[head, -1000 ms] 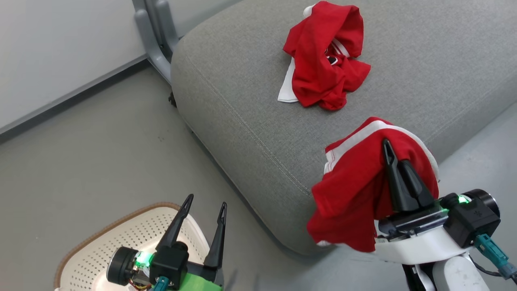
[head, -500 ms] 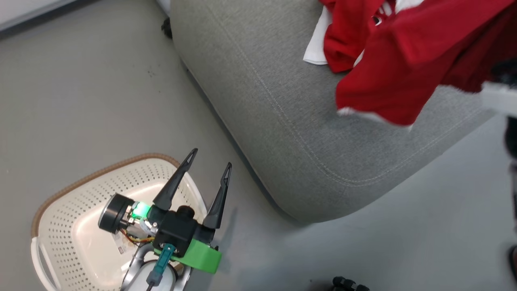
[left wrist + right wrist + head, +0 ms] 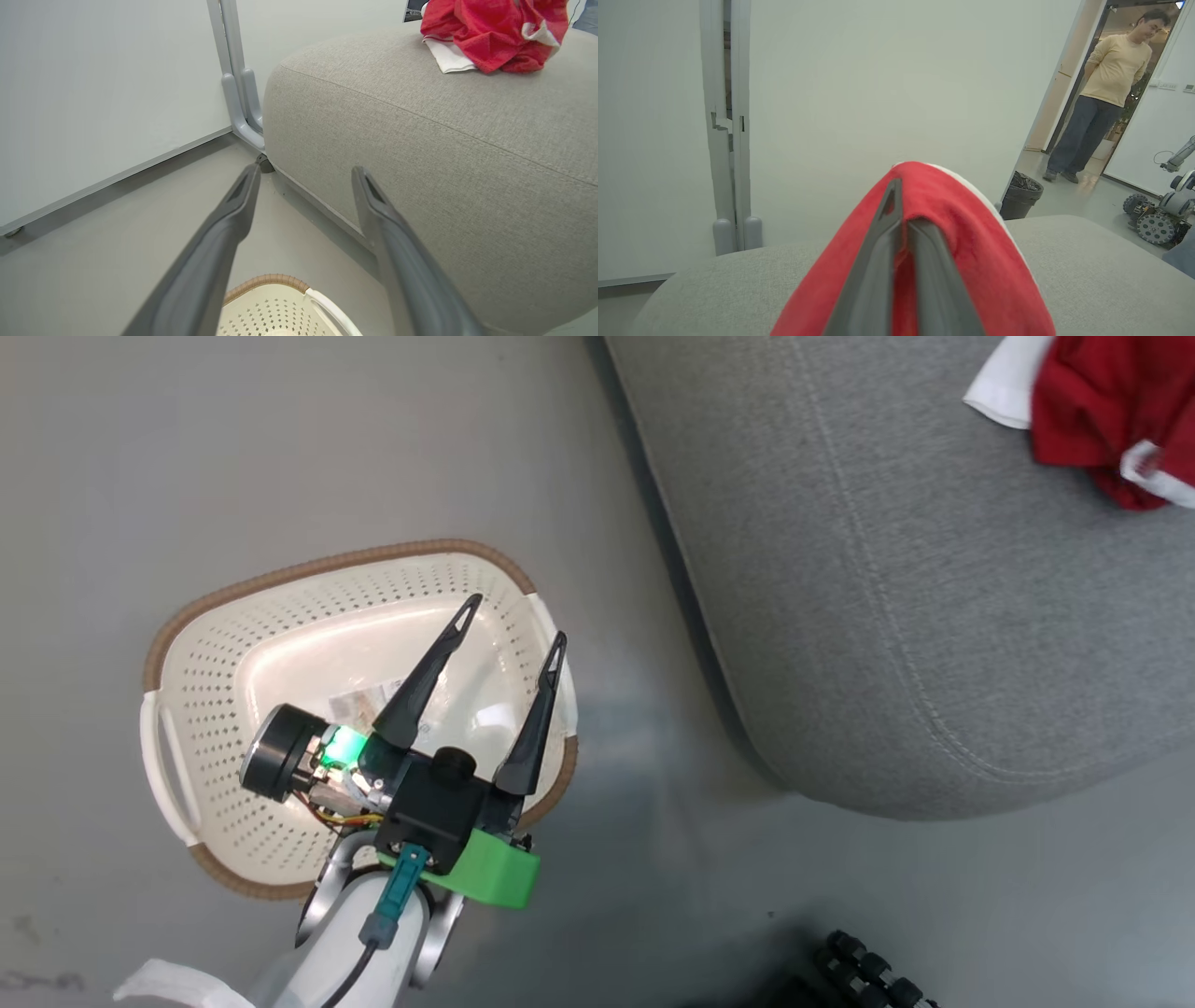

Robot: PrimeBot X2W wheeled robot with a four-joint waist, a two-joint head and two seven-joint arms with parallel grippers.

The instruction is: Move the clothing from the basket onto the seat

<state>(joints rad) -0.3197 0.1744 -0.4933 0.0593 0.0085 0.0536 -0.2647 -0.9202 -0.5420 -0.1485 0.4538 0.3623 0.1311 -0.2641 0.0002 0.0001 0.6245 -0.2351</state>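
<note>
The head camera looks steeply down on the basket (image 3: pixel 215 709) and the seat (image 3: pixel 887 569) edge, while both wrist cameras face sideways across that seat from nearby.

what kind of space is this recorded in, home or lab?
Most likely a robotics lab or office test area, not a home: another wheeled robot is parked near a standing person, and the walls are bare partition panels. The seat and basket look staged.

1. Robotics lab or test room, not a home.
2. Bare white partition walls (image 3: pixel 878 93), plain grey floor (image 3: pixel 280 429).
3. Another wheeled robot (image 3: pixel 1162 217) parked nearby, person (image 3: pixel 1104 88) standing by.
4. Lone grey sofa seat (image 3: pixel 467 140).
</note>
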